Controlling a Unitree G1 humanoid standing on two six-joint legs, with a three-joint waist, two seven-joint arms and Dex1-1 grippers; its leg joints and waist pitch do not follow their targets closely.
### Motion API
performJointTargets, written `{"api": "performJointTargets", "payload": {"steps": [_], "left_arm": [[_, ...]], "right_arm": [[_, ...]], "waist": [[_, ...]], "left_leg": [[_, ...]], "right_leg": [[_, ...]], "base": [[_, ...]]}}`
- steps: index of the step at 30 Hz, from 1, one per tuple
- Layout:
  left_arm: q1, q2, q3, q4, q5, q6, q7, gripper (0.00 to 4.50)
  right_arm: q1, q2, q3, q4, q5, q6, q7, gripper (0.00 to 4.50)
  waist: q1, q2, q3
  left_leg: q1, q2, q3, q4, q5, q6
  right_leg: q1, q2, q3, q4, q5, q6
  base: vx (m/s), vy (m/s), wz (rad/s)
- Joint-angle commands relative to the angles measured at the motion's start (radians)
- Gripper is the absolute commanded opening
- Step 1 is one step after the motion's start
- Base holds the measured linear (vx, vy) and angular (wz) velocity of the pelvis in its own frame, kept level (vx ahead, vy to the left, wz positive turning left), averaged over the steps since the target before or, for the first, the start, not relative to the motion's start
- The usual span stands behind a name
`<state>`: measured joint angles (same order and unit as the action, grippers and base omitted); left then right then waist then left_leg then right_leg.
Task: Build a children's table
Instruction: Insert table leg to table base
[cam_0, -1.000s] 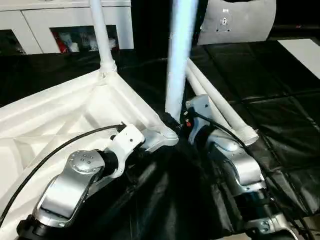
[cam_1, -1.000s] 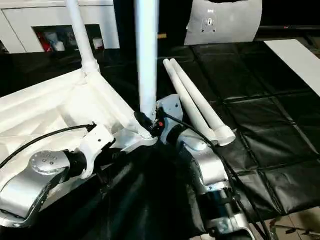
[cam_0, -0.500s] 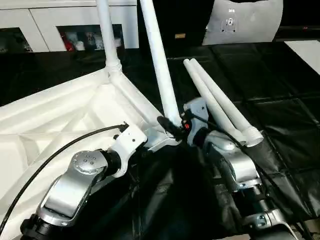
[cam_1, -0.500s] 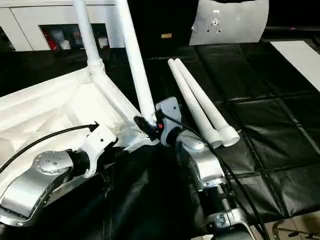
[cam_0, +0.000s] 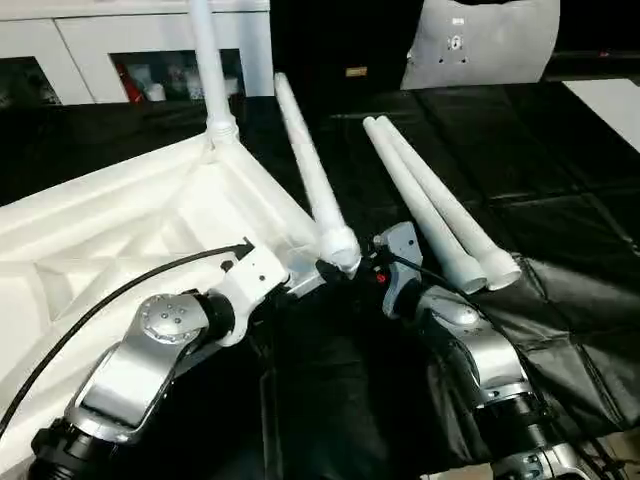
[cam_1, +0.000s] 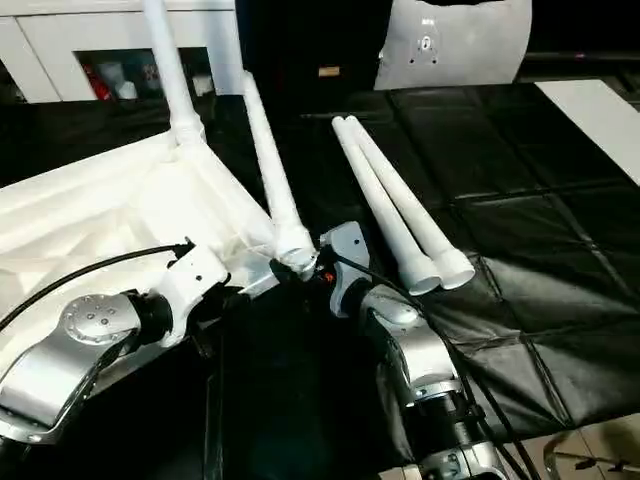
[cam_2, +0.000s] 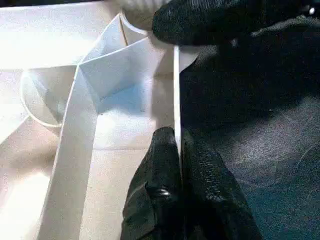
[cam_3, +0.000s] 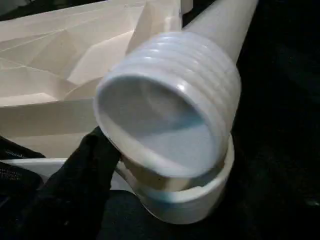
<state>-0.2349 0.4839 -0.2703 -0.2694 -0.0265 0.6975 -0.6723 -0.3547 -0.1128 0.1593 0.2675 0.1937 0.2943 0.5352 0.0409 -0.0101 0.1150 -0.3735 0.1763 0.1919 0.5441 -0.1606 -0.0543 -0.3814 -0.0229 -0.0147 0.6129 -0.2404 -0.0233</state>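
the left gripper (cam_2: 180, 165) has its 2 black fingers pressed together on the thin outer edge wall of the upturned white table top (cam_0: 120, 230), near the corner closest to the robot. the right gripper (cam_0: 345, 272) sits just beside that same corner; 1 black finger (cam_3: 75, 190) shows next to the socket, and whether its fingers are apart or closed cannot be told. the round corner socket (cam_3: 190, 195) is empty beneath a white tube leg (cam_0: 305, 170), whose ribbed threaded end (cam_3: 170, 105) rests tilted on the socket rim, not seated, with the leg leaning away over the black-covered work table (cam_0: 560, 200). at the far corner socket (cam_0: 222, 135), 1 leg (cam_0: 205, 55) stands upright and seated. 2 more legs (cam_0: 430, 200) lie side by side, touching, on the black cover right of the top.
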Motion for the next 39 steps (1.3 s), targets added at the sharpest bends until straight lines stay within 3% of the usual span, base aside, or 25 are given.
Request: {"api": "performJointTargets", "payload": {"steps": [1, 13, 14, 16, 20, 21, 25, 26, 27, 30, 32, 33, 37, 39], "left_arm": [[-0.028, 0.022, 0.064, 0.007, 0.036, -0.021, 0.055, 0.00], [0.010, 0.079, 0.068, 0.013, 0.036, -0.060, 0.035, 0.00], [0.013, 0.085, 0.067, 0.013, 0.038, -0.065, 0.033, 0.00], [0.021, 0.104, 0.062, 0.017, 0.040, -0.080, 0.028, 0.00], [0.025, 0.121, 0.064, 0.024, 0.032, -0.112, 0.017, 0.00], [0.027, 0.137, 0.060, 0.029, 0.031, -0.146, 0.003, 0.00], [0.032, 0.180, 0.041, 0.051, 0.047, -0.214, -0.029, 0.00], [0.030, 0.213, 0.029, 0.080, 0.061, -0.283, -0.054, 0.00], [0.030, 0.224, 0.024, 0.090, 0.063, -0.309, -0.064, 0.00], [0.026, 0.233, 0.029, 0.108, 0.058, -0.358, -0.074, 0.00], [0.019, 0.222, 0.044, 0.116, -0.005, -0.345, -0.126, 0.00], [0.016, 0.221, 0.050, 0.109, -0.031, -0.342, -0.152, 0.28], [0.008, 0.212, 0.069, 0.104, -0.073, -0.350, -0.171, 0.69], [0.004, 0.221, 0.061, 0.102, -0.084, -0.370, -0.193, 0.81]], "right_arm": [[0.027, -0.006, 0.023, 0.038, -0.020, 0.038, 0.013, 3.47], [0.069, -0.023, 0.015, -0.048, -0.008, 0.075, 0.005, 2.63], [0.075, -0.026, 0.014, -0.057, -0.007, 0.078, 0.005, 2.55], [0.096, -0.036, 0.013, -0.093, -0.002, 0.090, 0.008, 2.29], [0.136, -0.066, 0.021, -0.168, -0.003, 0.115, 0.016, 2.10], [0.159, -0.088, 0.025, -0.217, -0.001, 0.131, 0.025, 1.85], [0.189, -0.120, 0.016, -0.287, -0.009, 0.152, 0.015, 1.85], [0.205, -0.130, -0.012, -0.336, 0.010, 0.179, 0.006, 1.85], [0.210, -0.134, -0.022, -0.355, 0.017, 0.191, 0.004, 1.85], [0.221, -0.144, -0.051, -0.408, 0.039, 0.220, -0.002, 2.10], [0.220, -0.151, -0.071, -0.441, 0.058, 0.244, -0.016, 2.10], [0.213, -0.153, -0.083, -0.455, 0.065, 0.256, -0.025, 2.28], [0.174, -0.141, -0.116, -0.479, 0.076, 0.287, -0.060, 2.64], [0.125, -0.124, -0.134, -0.489, 0.086, 0.324, -0.083, 2.74]], "waist": [[0.009, 0.015, -0.058], [0.009, 0.017, -0.068], [0.010, 0.026, -0.068], [0.009, 0.021, -0.068], [0.012, 0.021, -0.070], [0.015, 0.020, -0.072], [0.013, 0.018, -0.074], [0.013, 0.016, -0.078], [0.019, 0.018, -0.076], [0.023, 0.023, -0.076], [0.025, 0.023, -0.078], [0.027, 0.024, -0.080], [0.029, 0.027, -0.082], [0.030, 0.026, -0.080]], "left_leg": [[0.013, 0.053, -0.030, -0.044, -0.128, 0.030], [0.014, 0.053, -0.031, -0.037, -0.096, 0.042], [0.014, 0.054, -0.032, -0.036, -0.102, 0.036], [0.013, 0.053, -0.032, -0.037, -0.108, 0.030], [0.014, 0.052, -0.032, -0.035, -0.106, 0.029], [0.012, 0.051, -0.033, -0.032, -0.092, 0.034], [0.014, 0.052, -0.033, -0.031, -0.090, 0.040], [0.014, 0.053, -0.032, -0.030, -0.093, 0.040], [0.015, 0.053, -0.034, -0.031, -0.100, 0.042], [0.019, 0.058, -0.033, -0.032, -0.118, 0.025], [0.020, 0.058, -0.033, -0.032, -0.125, 0.016], [0.021, 0.056, -0.032, -0.031, -0.122, 0.006], [0.018, 0.053, -0.032, -0.027, -0.118, -0.001], [0.017, 0.051, -0.032, -0.027, -0.136, -0.007]], "right_leg": [[0.040, -0.099, 0.049, -0.065, 0.060, -0.208], [0.044, -0.096, 0.046, -0.055, 0.132, -0.215], [0.043, -0.097, 0.046, -0.055, 0.127, -0.218], [0.046, -0.095, 0.046, -0.055, 0.126, -0.216], [0.046, -0.095, 0.047, -0.054, 0.133, -0.216], [0.048, -0.092, 0.046, -0.053, 0.152, -0.208], [0.045, -0.094, 0.044, -0.049, 0.157, -0.204], [0.046, -0.095, 0.044, -0.049, 0.152, -0.206], [0.043, -0.095, 0.046, -0.051, 0.126, -0.193], [0.038, -0.095, 0.044, -0.051, 0.103, -0.199], [0.038, -0.098, 0.044, -0.049, 0.092, -0.201], [0.037, -0.096, 0.044, -0.047, 0.095, -0.206], [0.038, -0.098, 0.045, -0.044, 0.111, -0.210], [0.037, -0.099, 0.046, -0.047, 0.075, -0.208]], "base": [[0.000, 0.000, 0.00], [0.000, 0.000, 0.00], [0.000, 0.000, 0.00], [0.000, 0.000, 0.00], [0.000, 0.000, 0.00], [0.000, 0.000, 0.00], [0.000, 0.000, 0.00], [0.000, 0.000, 0.00], [0.000, 0.000, 0.00], [0.000, 0.000, 0.00], [0.000, 0.000, 0.00], [0.000, 0.000, 0.00], [0.000, 0.000, 0.00], [0.000, 0.000, 0.00]]}}
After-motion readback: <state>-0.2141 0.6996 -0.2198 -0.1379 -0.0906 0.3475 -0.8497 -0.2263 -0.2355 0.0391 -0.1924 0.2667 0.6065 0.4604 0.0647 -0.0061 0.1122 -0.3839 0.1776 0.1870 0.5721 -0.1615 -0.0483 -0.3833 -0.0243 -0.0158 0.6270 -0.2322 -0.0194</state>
